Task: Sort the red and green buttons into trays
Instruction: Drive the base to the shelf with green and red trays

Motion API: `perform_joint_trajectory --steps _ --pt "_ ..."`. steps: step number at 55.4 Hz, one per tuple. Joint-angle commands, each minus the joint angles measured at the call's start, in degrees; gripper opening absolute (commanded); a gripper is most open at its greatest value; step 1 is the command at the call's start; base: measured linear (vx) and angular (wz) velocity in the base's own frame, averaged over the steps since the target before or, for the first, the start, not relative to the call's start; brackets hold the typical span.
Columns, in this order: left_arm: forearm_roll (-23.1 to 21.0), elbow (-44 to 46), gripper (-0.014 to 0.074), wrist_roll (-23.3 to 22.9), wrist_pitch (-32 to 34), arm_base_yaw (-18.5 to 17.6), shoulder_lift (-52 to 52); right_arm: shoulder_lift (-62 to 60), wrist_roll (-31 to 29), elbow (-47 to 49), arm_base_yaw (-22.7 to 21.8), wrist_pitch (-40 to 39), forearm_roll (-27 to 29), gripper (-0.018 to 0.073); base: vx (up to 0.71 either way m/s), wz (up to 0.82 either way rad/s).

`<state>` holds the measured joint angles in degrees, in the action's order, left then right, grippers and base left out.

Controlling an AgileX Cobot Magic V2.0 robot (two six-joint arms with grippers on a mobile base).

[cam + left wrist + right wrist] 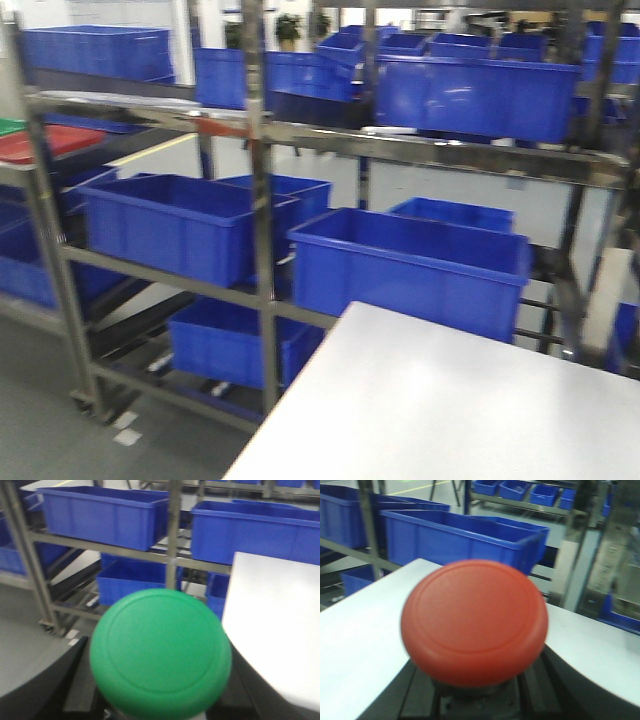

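In the left wrist view a green button [160,652] fills the middle, its round cap facing the camera. My left gripper [161,706] is shut on it, with dark fingers [47,680] showing on either side. In the right wrist view my right gripper [479,700] is shut on the red button [474,621], whose dark body sits between the fingers [592,687]. A red tray [42,145] and the edge of a green tray [9,126] lie on a shelf at the far left of the front view. Neither gripper shows in the front view.
A steel rack [257,200] with several deep blue crates [410,268] stands ahead and to the left. A white table [440,400] lies at the lower right, with its top under the right gripper [355,630]. Grey floor [50,420] lies at the lower left.
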<state>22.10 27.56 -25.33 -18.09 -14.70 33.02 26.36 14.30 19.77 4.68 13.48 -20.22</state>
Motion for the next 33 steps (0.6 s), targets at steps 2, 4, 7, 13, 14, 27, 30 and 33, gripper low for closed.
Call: perform_joint_trajectory --steps 2,4,7,13,14,27,30,33 --pt "0.27 1.39 -0.0001 -0.52 4.59 -0.54 -0.1 0.65 0.0 1.7 -0.13 -4.71 -0.55 -0.0009 -0.16 0.62" --pt "0.27 1.39 -0.0001 -0.52 4.59 -0.54 -0.1 0.65 0.0 1.7 -0.13 -4.71 -0.55 -0.0009 -0.16 0.63" --pt "0.27 1.39 -0.0001 -0.52 4.59 -0.54 -0.1 0.65 0.0 1.7 -0.13 -4.71 -0.55 -0.0009 -0.16 0.63" --pt "0.27 1.39 -0.0001 -0.52 4.59 -0.54 -0.1 0.65 0.0 1.7 -0.13 -4.71 -0.55 -0.0009 -0.16 0.63" --pt "0.27 1.39 -0.0001 -0.52 4.59 -0.54 -0.1 0.65 0.0 1.7 -0.13 -4.71 -0.55 -0.0009 -0.16 0.62" --pt "0.27 1.39 -0.0001 -0.52 4.59 -0.54 -0.1 0.65 0.0 1.7 -0.13 -4.71 -0.55 -0.0009 -0.14 0.57" --pt "0.27 1.39 -0.0001 -0.52 4.59 -0.54 -0.1 0.65 0.0 1.7 -0.13 -4.71 -0.55 -0.0009 -0.12 0.56" --pt "0.27 1.39 -0.0001 -0.52 4.59 -0.54 -0.1 0.65 0.0 1.7 -0.13 -4.71 -0.55 -0.0009 -0.11 0.58"
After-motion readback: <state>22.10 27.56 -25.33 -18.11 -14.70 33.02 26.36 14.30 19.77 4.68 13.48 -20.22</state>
